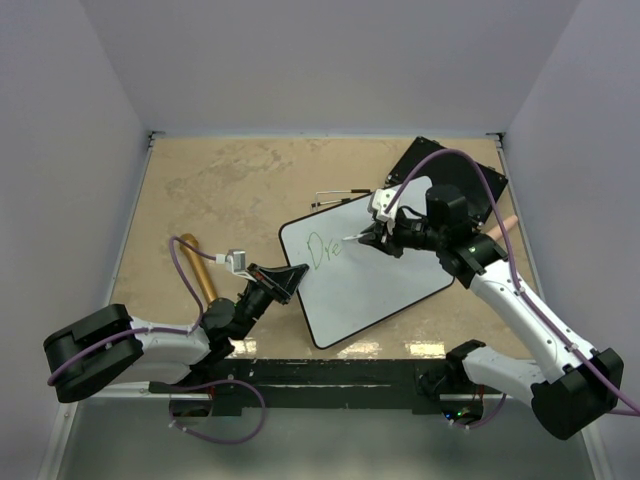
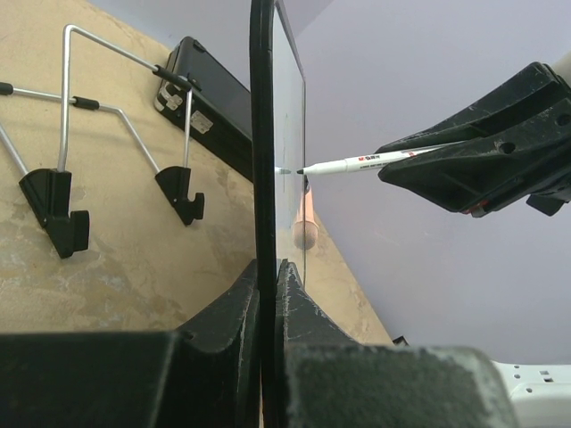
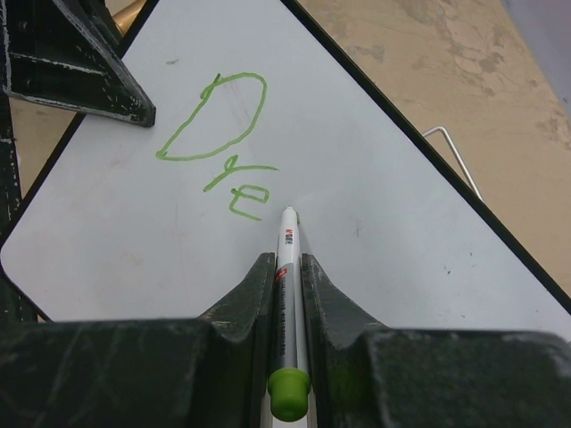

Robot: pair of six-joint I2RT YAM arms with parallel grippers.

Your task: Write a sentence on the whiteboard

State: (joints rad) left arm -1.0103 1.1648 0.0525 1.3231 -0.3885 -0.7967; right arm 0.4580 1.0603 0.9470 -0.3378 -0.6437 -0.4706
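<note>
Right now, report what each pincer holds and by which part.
The left pincer clamps the whiteboard by its black-framed left edge. The right pincer grips the marker by its barrel, tip at the board.

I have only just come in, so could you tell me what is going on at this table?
The left gripper is shut on the left edge of the whiteboard, holding it steady. The right gripper is shut on a white marker with a green end, its tip at the board just right of green letters that read roughly "Dre". The sentence is only begun, and most of the board is blank.
</note>
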